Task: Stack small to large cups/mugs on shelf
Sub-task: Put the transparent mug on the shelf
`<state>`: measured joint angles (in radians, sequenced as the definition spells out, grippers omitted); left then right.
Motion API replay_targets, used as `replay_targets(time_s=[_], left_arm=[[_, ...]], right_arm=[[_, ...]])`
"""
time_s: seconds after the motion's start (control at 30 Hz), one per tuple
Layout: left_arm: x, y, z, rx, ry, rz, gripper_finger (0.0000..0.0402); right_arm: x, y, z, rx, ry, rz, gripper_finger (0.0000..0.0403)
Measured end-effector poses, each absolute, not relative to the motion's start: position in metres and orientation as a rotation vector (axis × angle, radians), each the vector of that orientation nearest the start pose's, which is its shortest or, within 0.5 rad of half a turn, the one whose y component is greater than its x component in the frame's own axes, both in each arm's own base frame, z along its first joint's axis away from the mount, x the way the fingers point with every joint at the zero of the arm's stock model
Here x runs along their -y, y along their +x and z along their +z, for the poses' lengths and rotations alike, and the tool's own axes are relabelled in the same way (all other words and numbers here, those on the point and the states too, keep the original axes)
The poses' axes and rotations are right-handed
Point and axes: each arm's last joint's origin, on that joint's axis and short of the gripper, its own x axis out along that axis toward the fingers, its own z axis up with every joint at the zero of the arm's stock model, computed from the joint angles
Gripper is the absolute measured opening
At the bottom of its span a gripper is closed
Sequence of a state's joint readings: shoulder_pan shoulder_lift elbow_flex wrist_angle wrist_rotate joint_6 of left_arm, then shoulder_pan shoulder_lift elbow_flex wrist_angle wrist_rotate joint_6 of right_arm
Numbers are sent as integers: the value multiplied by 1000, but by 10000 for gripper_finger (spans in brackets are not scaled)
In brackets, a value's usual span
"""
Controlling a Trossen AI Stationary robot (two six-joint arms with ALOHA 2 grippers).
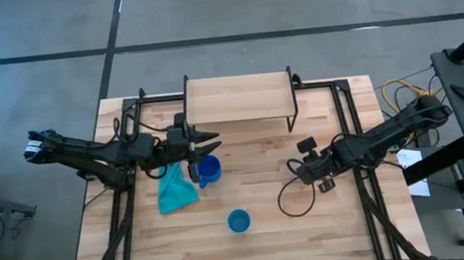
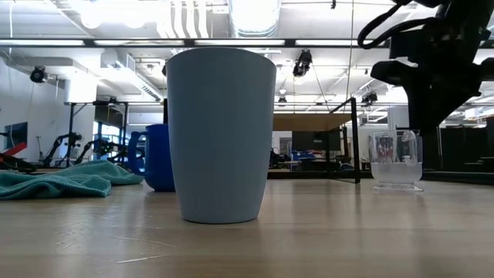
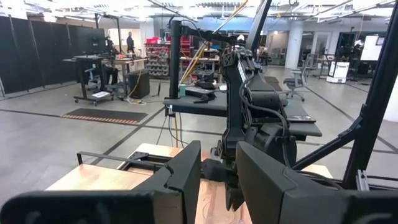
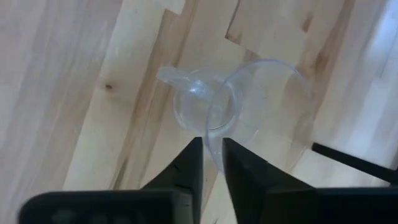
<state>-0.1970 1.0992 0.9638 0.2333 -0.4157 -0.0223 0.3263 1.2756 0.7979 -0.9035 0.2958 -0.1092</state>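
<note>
Glass cup [image 4: 249, 112] on the table with its rim pinched in my right gripper [image 4: 211, 163], dark blue mug [image 1: 208, 170] under my parted left gripper [image 1: 202, 141], lighter blue cup [image 1: 239, 222] standing apart, shelf [image 1: 238, 98] bare: nothing stacked yet.

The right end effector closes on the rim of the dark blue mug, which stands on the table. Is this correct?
Not quite. The right end effector closes on the rim of the clear glass cup, not a dark blue mug; the right wrist view shows it. The cup does stand on the table.
</note>
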Motion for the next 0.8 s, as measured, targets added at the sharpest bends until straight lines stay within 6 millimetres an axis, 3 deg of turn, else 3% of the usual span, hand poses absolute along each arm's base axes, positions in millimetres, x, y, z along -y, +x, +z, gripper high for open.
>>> replay_targets(time_s=[0.13,0.27,0.4,0.53,0.8], left_arm=[[36,242,375,98,-53,218,89],[36,242,377,125,-61,217,89],[36,242,378,135,-64,217,89],[36,242,379,140,-66,218,89],[34,242,375,105,-57,286,89]], right_arm=[[-60,200,198,-1345,-505,129,13],[-61,204,194,-1365,-511,126,10],[-63,213,201,-1318,-442,17,9],[-62,225,223,-1214,-285,-113,9],[-51,256,288,-988,-83,-215,9]])
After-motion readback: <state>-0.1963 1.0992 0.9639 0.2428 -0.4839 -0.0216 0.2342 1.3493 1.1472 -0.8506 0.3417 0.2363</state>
